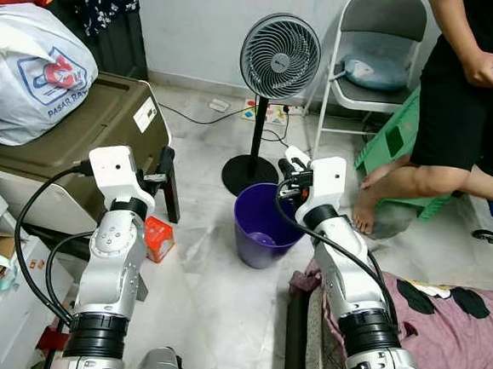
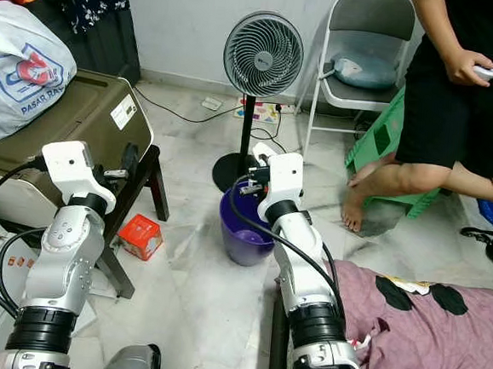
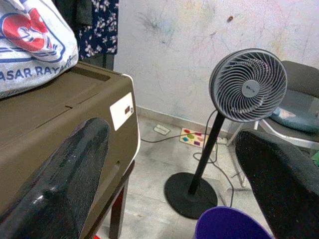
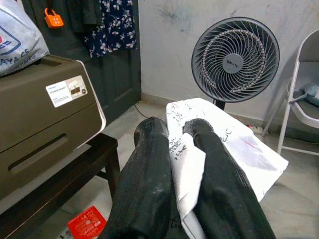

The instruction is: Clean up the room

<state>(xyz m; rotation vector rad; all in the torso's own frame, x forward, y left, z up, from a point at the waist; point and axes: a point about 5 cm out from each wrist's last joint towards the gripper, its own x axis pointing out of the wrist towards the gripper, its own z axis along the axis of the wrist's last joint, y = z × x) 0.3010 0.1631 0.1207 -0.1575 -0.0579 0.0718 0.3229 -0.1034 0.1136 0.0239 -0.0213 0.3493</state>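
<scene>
Between the right gripper's two black fingers sits a sheet of white paper with scribbled writing, pinched tight, its free part fanning out past the fingertips. From the head views that gripper hangs above the purple bucket, over its rim at about 1 o'clock, so the paper lies nearly straight above the opening; the bucket's mouth is below and slightly toward 7 o'clock of the fingers. The paper's long axis runs roughly along the fingers, away from the wrist. My guess is that the step in hand is dropping the paper into the bucket, which calls for little more than parting the fingers, perhaps after a small shift toward the bucket's centre so the sheet does not catch on the rim or drift to the floor.

The left gripper is raised at the bucket's 9 o'clock, well apart from it, its fingers wide open and holding nothing; the right arm is plainly the nearer one.

At the bucket's 12 o'clock stands a fan on a round base. A red box lies on the floor at 9 o'clock beside a dark table leg. A brown case bearing a white bag sits at 10 o'clock. A person stands at 2 o'clock near a folding chair
</scene>
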